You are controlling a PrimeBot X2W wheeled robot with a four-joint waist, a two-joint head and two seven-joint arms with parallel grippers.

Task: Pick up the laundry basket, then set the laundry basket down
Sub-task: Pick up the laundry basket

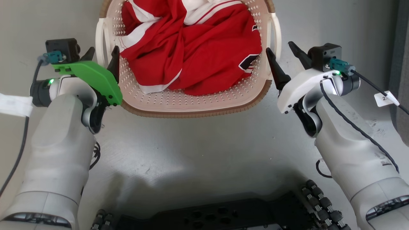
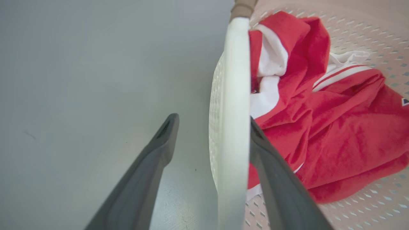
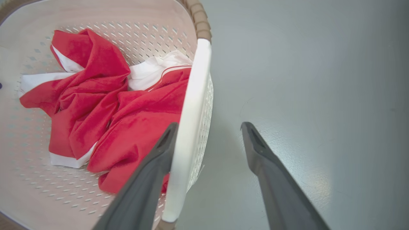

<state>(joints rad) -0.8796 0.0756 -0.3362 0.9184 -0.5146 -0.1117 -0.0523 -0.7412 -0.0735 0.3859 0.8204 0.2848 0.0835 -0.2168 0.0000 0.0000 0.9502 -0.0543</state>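
pre-grasp of the pick-up — straddling both handles (image 1: 99, 38) of the laundry basket (image 1: 191, 103) with left gripper (image 1: 103, 56) and right gripper (image 1: 279, 48) spread, holding nothing; next, likely clamping both and lifting level.

Bright even light, soft shadows, blurred edges

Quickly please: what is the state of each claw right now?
Left claw: open around the left handle of the basket, holding nothing.
Right claw: open around the right handle, holding nothing.
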